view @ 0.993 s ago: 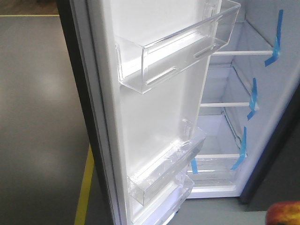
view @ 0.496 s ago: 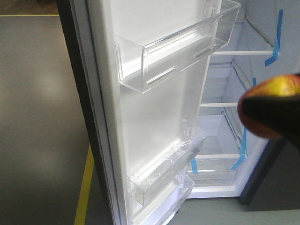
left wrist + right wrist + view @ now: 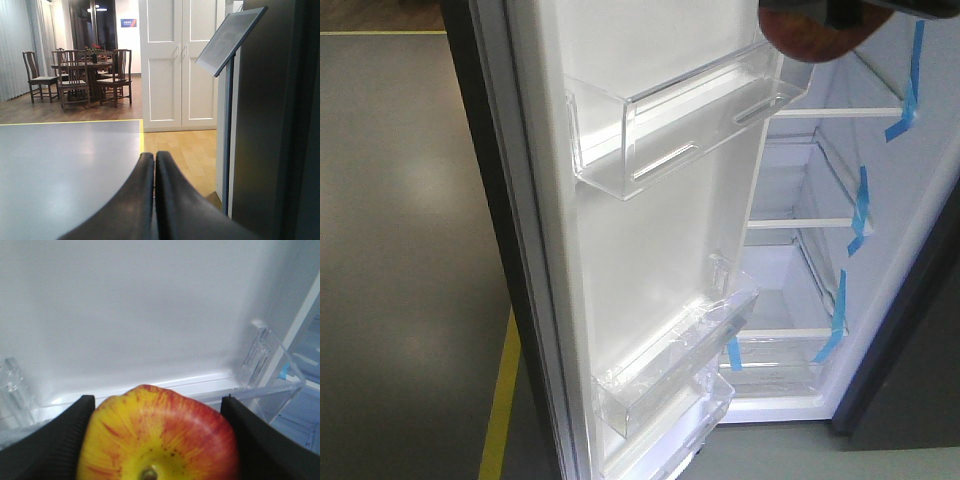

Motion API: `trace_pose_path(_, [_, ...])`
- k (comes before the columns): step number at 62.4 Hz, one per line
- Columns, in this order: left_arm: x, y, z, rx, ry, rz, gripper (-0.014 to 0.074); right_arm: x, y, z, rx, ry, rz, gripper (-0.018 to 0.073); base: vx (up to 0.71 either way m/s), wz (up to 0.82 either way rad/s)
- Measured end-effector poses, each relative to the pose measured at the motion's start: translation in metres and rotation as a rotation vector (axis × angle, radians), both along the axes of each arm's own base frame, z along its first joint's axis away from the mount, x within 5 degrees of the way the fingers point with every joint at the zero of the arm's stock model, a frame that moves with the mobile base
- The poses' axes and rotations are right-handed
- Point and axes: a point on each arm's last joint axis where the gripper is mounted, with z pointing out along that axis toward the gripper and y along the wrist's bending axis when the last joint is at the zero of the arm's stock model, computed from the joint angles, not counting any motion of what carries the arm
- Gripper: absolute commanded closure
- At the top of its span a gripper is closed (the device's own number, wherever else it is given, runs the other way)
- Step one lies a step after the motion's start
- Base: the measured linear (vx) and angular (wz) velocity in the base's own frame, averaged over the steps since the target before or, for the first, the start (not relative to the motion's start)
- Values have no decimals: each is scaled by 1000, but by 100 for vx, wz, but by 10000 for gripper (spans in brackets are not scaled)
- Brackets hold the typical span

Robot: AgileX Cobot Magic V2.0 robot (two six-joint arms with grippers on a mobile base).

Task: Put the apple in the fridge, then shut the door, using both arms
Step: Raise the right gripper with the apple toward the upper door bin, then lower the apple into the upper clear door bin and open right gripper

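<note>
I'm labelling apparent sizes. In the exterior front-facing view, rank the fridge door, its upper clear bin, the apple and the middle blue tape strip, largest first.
1. door
2. upper clear bin
3. apple, cropped by the top edge, so only its visible part counts
4. middle blue tape strip

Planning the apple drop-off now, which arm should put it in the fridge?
Right. The right gripper holds the apple by the upper door bin, near the open fridge. The left gripper is shut, empty, facing the dining chairs.

Home-like showroom: dining table, fridge
</note>
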Motion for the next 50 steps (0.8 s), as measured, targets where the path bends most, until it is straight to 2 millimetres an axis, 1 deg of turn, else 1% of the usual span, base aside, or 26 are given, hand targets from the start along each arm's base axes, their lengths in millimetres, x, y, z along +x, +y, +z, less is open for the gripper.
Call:
trace_pose_path(2, [0,0,0,0,0,0,603,7,3,1,-4,-4,-4,166,0,0])
trace_pose_path(3, [0,0,0,0,0,0,603,13,5,-1,-10,5,-4,166,0,0])
trace_pose_path(5, [0,0,0,0,0,0,603,19,7,1,-12,-4,-8,166,0,0])
trace_pose_path(12, [0,0,0,0,0,0,603,38,14,4,-26,-18,-17,166,0,0])
trace_pose_path(14, [0,0,0,0,0,0,603,45,17,1,-31,-11,-18,166,0,0])
trace_pose_path(21, [0,0,0,0,0,0,603,61,23,1,-38,-21,-23,166,0,0])
trace_pose_path(25, [0,0,0,0,0,0,603,71,27,-4,-46,-13,-21,166,0,0])
trace_pose_path(30, [0,0,0,0,0,0,603,80,31,-7,-49,-11,-20,166,0,0])
trace_pose_path(38, [0,0,0,0,0,0,603,95,37,-19,-55,0,-22,166,0,0])
trace_pose_path(50, [0,0,0,0,0,0,603,110,43,-35,-73,37,-21,161,0,0])
